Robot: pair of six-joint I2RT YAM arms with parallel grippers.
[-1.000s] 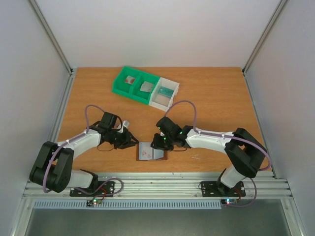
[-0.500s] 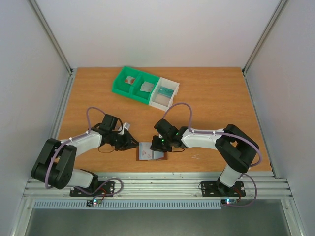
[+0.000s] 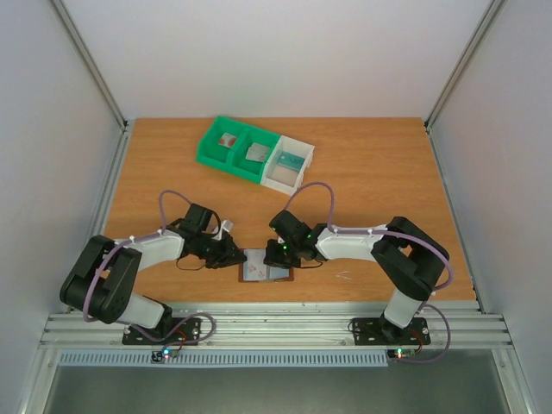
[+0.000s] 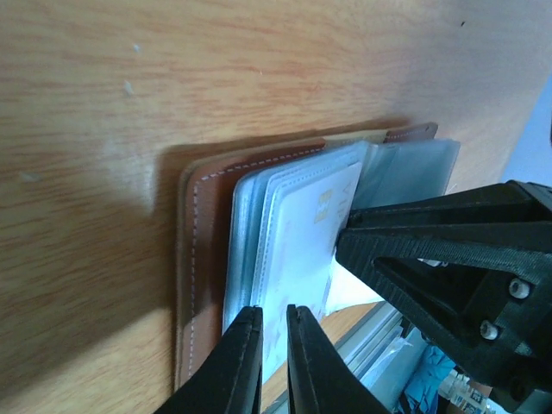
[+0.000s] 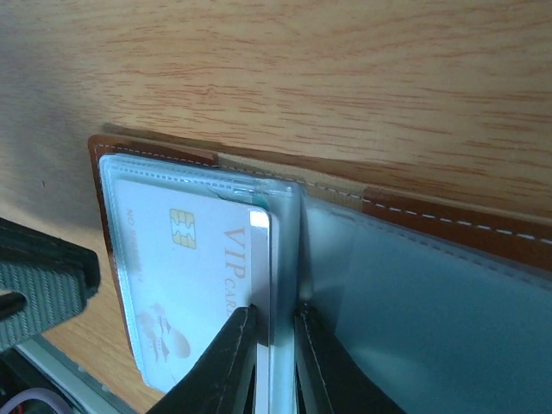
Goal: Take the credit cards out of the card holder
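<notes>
Right arm nearer card holder (image 3: 259,269), wooden table (image 3: 379,168) (white walls (image 3: 276,52))

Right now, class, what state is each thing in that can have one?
card holder: open, lying flat.
credit card: inside a clear sleeve.
left gripper: jaws narrowed around sleeve edges, grip unclear.
right gripper: jaws narrowed around the card's sleeve edge, grip unclear.
green bin: holds small items.
white bin: holds something greenish.

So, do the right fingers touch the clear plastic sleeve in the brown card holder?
Cannot tell. Right wrist view: the right fingers straddle the clear plastic sleeve, but neither contact nor gap shows plainly.
</notes>
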